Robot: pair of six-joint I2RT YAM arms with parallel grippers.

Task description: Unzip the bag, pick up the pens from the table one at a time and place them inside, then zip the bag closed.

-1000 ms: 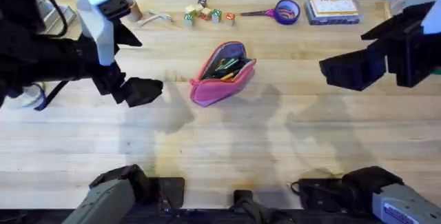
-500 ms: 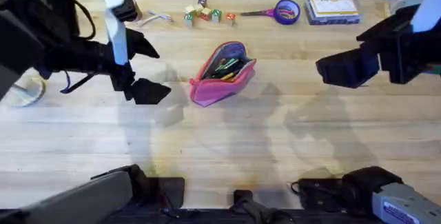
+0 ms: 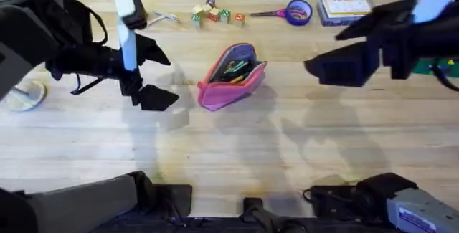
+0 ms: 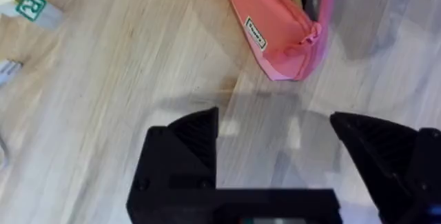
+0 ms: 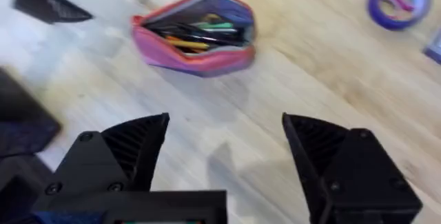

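Bag mid-bench, unzipped, mouth gaping up; pens already inside, none seen loose on bench. Remaining, by judgement: zip closed.
Left hand wide, empty, low just beside bag's near end; likely placed to pin fabric.
Right hand wide, empty, raised, well apart on opposite side; presumably bound for zipper pull.
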